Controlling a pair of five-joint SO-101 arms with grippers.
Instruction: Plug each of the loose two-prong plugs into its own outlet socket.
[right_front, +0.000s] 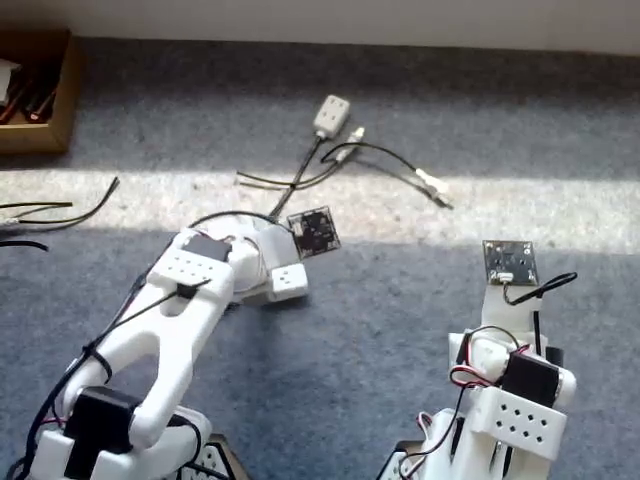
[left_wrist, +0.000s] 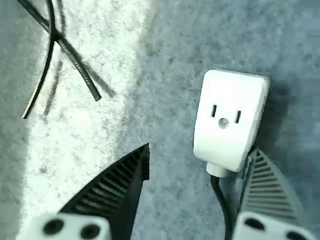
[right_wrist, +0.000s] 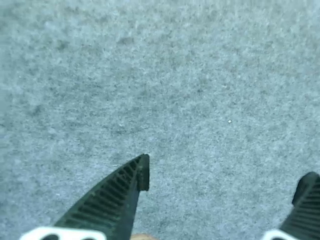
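Seen from above, one loose plug (right_front: 346, 151) lies just beside the far outlet socket (right_front: 331, 115) and a second plug (right_front: 433, 184) rests farther along the sunlit grey carpet (right_front: 560, 130), their prongs too small to make out. A cardboard box (right_front: 40, 95) is cut off at the frame's edge. The left arm (right_front: 170, 310) covers part of the nearer outlet socket (right_front: 289, 282). At the left wrist, the left gripper (left_wrist: 200, 152) stands spread, with that socket face-up between its fingers. Its black cord (left_wrist: 220, 197) runs out of frame, and the black cable ends (left_wrist: 60, 42) cross nearby. At the right wrist, the right gripper (right_wrist: 227, 167) gapes wide over carpet, one finger clipped by the frame.
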